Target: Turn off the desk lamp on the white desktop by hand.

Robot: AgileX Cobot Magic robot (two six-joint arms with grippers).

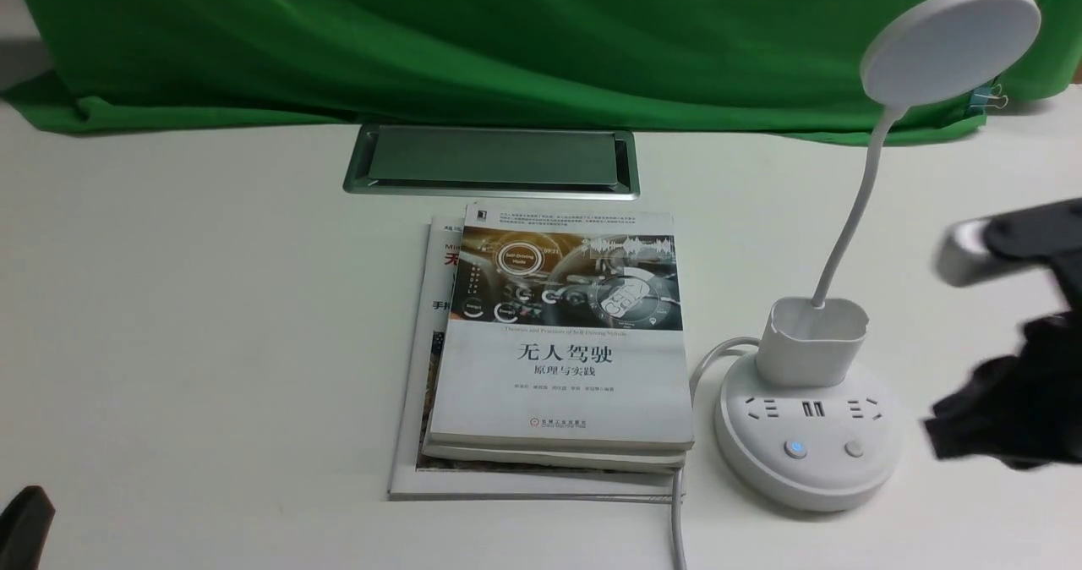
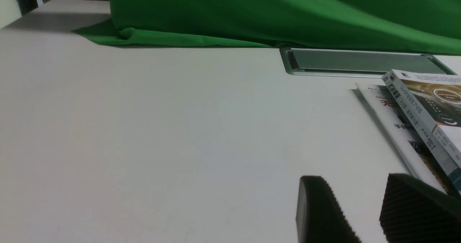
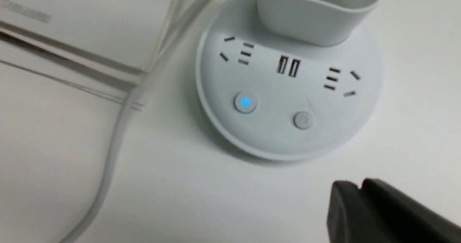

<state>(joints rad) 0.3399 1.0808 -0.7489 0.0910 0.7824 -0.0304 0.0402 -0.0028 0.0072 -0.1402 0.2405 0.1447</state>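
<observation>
- The right arm [image 1: 1014, 409] reaches in from the right edge of the front view, blurred, to the right of the desk lamp [image 1: 811, 435] and apart from it.
- The right claw [image 3: 358, 185] is closed, its two dark fingertips together with nothing between them; it hangs near the lamp's round base, on the side with the buttons, without touching it.
- The left claw [image 2: 354, 199] is open, a clear gap between its fingers and nothing held; in the front view only a dark tip shows at the near left corner.
- The lamp stands on the right part of the desk [image 1: 211, 299], its neck leaning right and its disc head [image 1: 951, 46] raised high over the far right.
- On the base, the left button [image 1: 795, 449] glows blue; the right button [image 1: 854, 448] is plain grey. Both sit on the near side, in front of the sockets [image 1: 813, 408].
- The base's near rim has bare white surface in front of it, and more lies between the lamp and the right arm.
- Left of the base, a cable [image 1: 678, 519] runs towards the near edge of the view, beside the stacked books [image 1: 562, 384].
- A wide bare stretch lies left of the books. Beyond them are the grey hatch [image 1: 494, 160] and the green cloth [image 1: 423, 37].
</observation>
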